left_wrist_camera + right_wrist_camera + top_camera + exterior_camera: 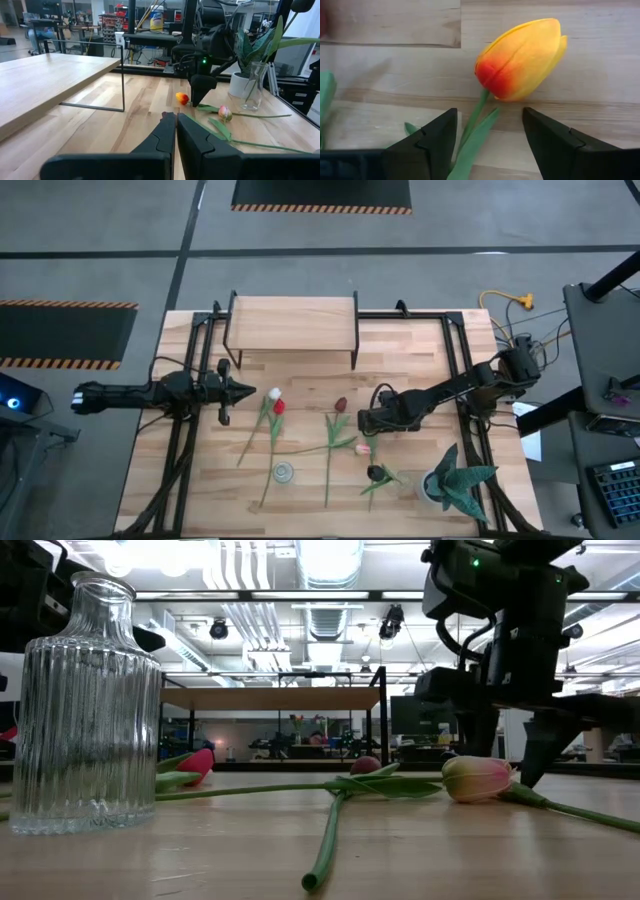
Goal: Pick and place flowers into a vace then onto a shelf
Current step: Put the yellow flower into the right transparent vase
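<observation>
Several tulips lie flat on the table: a red and a white head (275, 401), a maroon one (341, 404), a pink one (362, 448) and a dark one (375, 473). An orange-yellow tulip (522, 57) lies under my right gripper (490, 135). That gripper points down and is open, with one finger on each side of the stem (476, 114) just below the head, not touching it. The ribbed glass vase (85, 705) stands upright near the front edge. The shelf (292, 320) stands at the far edge. My left gripper (175, 125) waits shut and level at the left.
A spiky green plant in a white pot (452, 480) stands at the near right, with a clear glass vessel (252, 87) beside it. The pink tulip (478, 778) and long green stems (330, 830) lie across the table's middle, close to my right gripper (365, 420).
</observation>
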Robot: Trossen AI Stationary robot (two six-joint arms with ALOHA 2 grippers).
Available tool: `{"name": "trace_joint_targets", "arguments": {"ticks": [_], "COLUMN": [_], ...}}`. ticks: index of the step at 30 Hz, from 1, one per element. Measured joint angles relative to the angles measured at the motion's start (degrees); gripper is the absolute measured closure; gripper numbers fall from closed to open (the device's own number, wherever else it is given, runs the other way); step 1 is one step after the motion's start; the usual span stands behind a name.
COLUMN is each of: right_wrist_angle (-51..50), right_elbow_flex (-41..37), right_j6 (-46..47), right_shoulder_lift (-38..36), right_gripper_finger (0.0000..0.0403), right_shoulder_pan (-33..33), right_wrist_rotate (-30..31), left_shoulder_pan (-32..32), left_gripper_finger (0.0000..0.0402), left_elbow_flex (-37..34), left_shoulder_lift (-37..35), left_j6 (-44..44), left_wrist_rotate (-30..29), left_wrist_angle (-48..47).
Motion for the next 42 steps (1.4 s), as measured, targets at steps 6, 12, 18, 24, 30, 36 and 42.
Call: {"name": "trace_joint_targets", "arguments": {"ticks": [6, 12, 18, 24, 30, 36, 42], "right_wrist_angle": [-0.40, -2.10, -1.87, -2.07, -2.11, -2.10, -0.73], "right_elbow_flex": [-0.17, -0.41, -0.48, -0.55, -0.55, -0.55, -0.52], "right_j6": [-0.33, 0.08, -0.03, -0.03, -0.11, -0.11, 0.08], "right_shoulder_lift": [-0.28, -1.86, -2.97, -3.14, -3.89, -5.03, -7.99], "right_gripper_finger": [0.0241, 0.0324, 0.0388, 0.0390, 0.0390, 0.0390, 0.0390], "right_shoulder_pan": [-0.26, -0.31, -0.48, -0.52, -0.52, -0.52, -0.55], "right_wrist_rotate": [-0.67, -0.83, -1.24, -1.06, -0.57, 1.80, 8.49], "left_shoulder_pan": [0.00, 0.00, -0.01, 0.00, 0.00, 0.00, -0.01], "left_gripper_finger": [0.0402, 0.0402, 0.0402, 0.0402, 0.0402, 0.0402, 0.0402], "left_elbow_flex": [0.02, 0.02, 0.02, 0.02, 0.02, 0.02, 0.02], "left_shoulder_lift": [0.00, 0.00, 0.00, 0.00, 0.00, 0.00, 0.00], "left_j6": [0.00, 0.00, 0.02, 0.02, 0.02, 0.02, 0.02], "left_wrist_rotate": [0.00, 0.00, -0.02, -0.04, -0.04, -0.04, -0.07], "left_wrist_angle": [-0.08, -0.13, -0.17, -0.20, -0.20, -0.22, -0.22]}}
